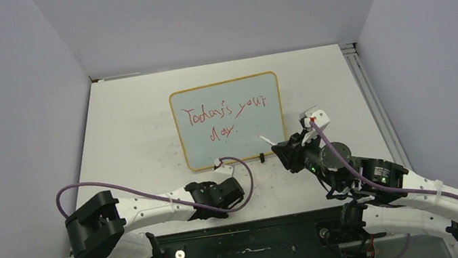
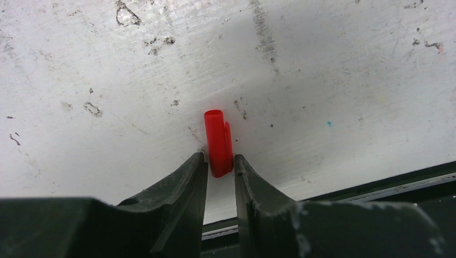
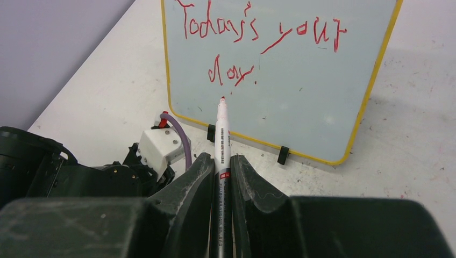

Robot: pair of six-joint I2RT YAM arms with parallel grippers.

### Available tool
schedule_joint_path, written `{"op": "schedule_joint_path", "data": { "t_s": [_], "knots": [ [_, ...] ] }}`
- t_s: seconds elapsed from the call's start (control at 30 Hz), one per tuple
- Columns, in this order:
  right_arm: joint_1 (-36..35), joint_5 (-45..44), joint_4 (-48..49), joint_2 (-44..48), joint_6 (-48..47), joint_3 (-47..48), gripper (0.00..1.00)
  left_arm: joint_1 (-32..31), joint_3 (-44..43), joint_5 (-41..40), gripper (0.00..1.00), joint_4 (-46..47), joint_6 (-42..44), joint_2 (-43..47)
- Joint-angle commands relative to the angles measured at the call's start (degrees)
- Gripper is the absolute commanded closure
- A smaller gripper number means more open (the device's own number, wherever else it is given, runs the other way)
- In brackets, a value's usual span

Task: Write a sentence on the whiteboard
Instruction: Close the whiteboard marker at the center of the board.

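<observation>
1. Just left of centre, low over the scuffed white table [image 2: 322,80], the left gripper [image 2: 220,161] has its two fingers drawn in on a small red marker cap [image 2: 216,141]. From the wrist view each finger presses a side of the cap's near end. The cap lies on the tabletop, and what looks like its open end points away from the wrist.
2. In the middle stands the whiteboard [image 1: 260,128], propped upright on two black clip feet [image 3: 283,155] toward the back of the table. The sentence [image 1: 223,110] is on it in thin red script, "Today's your" above and "day." below, full stop included.
3. To the right, the right gripper [image 3: 221,161] is clamped on the marker [image 3: 221,134]. Its barrel runs out between the fingers and the bare red tip aims at the board's lower edge. I cannot tell whether the tip touches the board.
4. To my eye the writing is finished and the step in hand is recapping the pen.
5. Next, I'd expect the left arm to lift the cap clear of the table. The cap's open end and the pen tip must then line up squarely before being pushed together, since a slanted approach could smear ink or pop the cap loose.
</observation>
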State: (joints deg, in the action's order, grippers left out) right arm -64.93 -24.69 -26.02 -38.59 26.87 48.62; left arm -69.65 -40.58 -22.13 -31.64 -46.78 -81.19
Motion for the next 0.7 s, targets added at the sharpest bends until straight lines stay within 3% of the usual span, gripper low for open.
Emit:
{"op": "schedule_joint_path", "data": {
  "t_s": [0.0, 0.23, 0.4, 0.67],
  "knots": [
    [0.0, -1.3, 0.4, 0.9, 0.8, -0.4, 0.95, 0.3, -0.5, -1.5, 0.78, -1.2, 0.0, -0.1],
    [0.0, -0.5, -0.2, 0.1, 0.7, 0.2, 0.95, 0.5, 0.1, -1.9, 1.0, -0.4, 0.6, 0.8],
    [0.0, -0.1, -2.5, -0.9, 0.7, 2.1, 0.95, 3.0, -1.4, -1.0, 1.0, 0.1, 4.4, 4.1],
    [3.4, 7.5, -5.2, -5.4, -1.8, 6.3, 0.95, 10.1, -4.6, 7.0, 1.0, 3.6, 20.4, 18.2]
  ]
}}
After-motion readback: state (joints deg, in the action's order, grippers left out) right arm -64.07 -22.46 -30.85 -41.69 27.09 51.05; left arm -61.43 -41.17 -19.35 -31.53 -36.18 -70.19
